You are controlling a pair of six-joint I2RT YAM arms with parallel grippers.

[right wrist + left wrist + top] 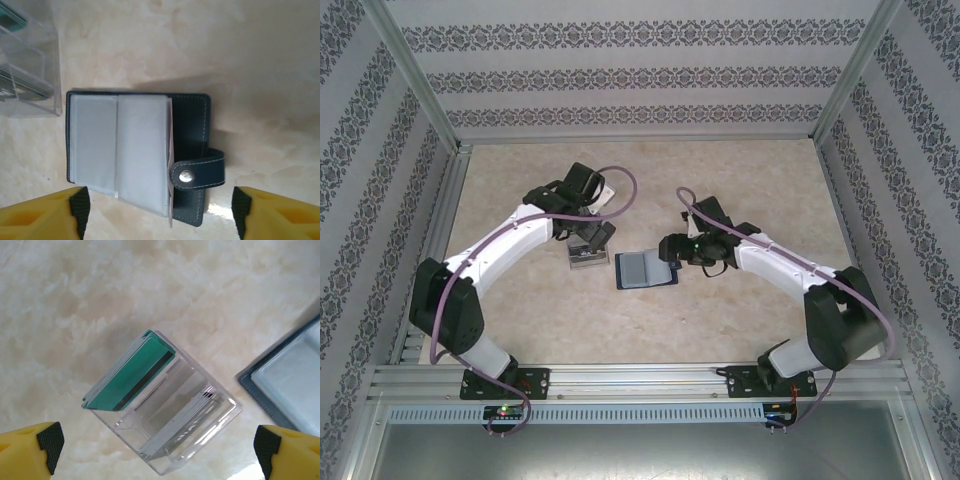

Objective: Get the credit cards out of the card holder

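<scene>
The card holder [120, 155] lies open on the table, navy with grey-blue sleeves and a snap tab [197, 175]; it also appears at table centre [645, 270]. I cannot tell whether its sleeves hold cards. A teal-green credit card [132, 377] with a dark stripe leans upright in the left end of a clear plastic box [200, 440]. My left gripper [157, 450] hangs open above that box, touching nothing. My right gripper [160, 210] is open, its pads [80, 207] either side of the holder's near edge and clear of it.
The clear box [584, 260] sits just left of the card holder, under the left gripper [592, 238]. Thin pale edges [185, 420] are stacked at the box's other end. The right gripper [670, 250] is at the holder's right side. Patterned walls enclose the table.
</scene>
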